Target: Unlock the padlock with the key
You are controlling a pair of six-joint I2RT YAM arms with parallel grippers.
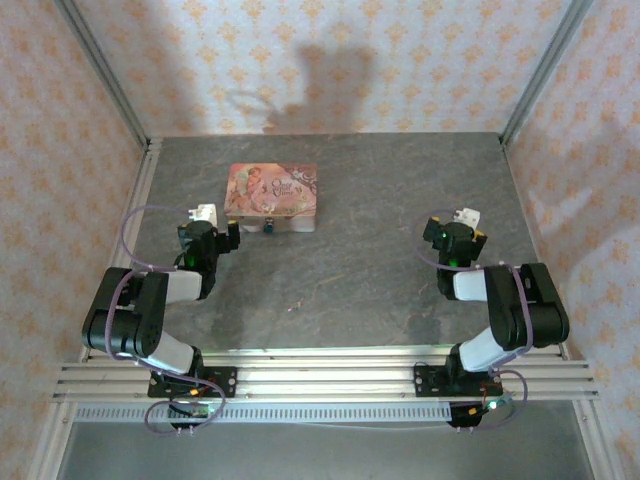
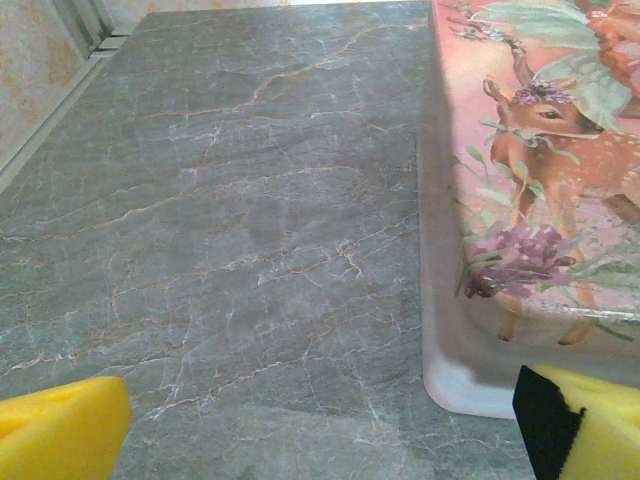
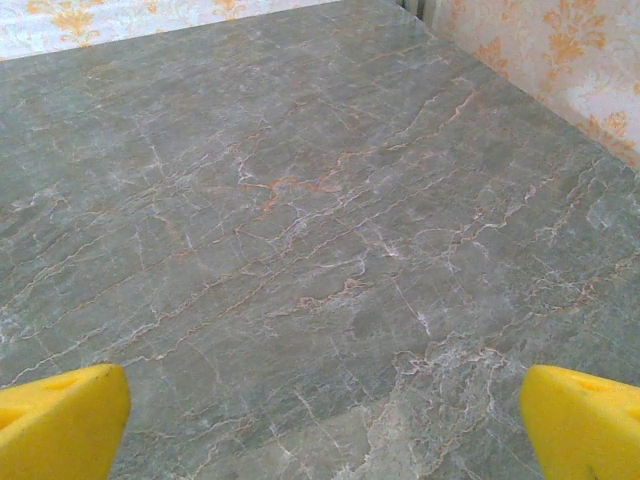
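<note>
The tiny dark blue padlock [image 1: 270, 227] sits at the middle of the front edge of a pink illustrated tin [image 1: 272, 191]. My left gripper [image 1: 207, 240] is just left of the tin's near-left corner and stands open. In the left wrist view its yellow fingertips [image 2: 62, 432] frame bare table, with the left gripper [image 2: 325, 440] beside the tin's rounded corner [image 2: 470, 385]. My right gripper [image 1: 455, 238] is over the right side of the table, open over bare stone [image 3: 325, 430]. A tiny pale speck [image 1: 293, 304] lies on the table; I cannot tell whether it is the key.
The grey marbled table [image 1: 380, 270] is walled on three sides by patterned panels with metal posts [image 1: 105, 75]. An aluminium rail [image 1: 320, 378] runs along the near edge by the arm bases. Open tabletop lies between the two arms.
</note>
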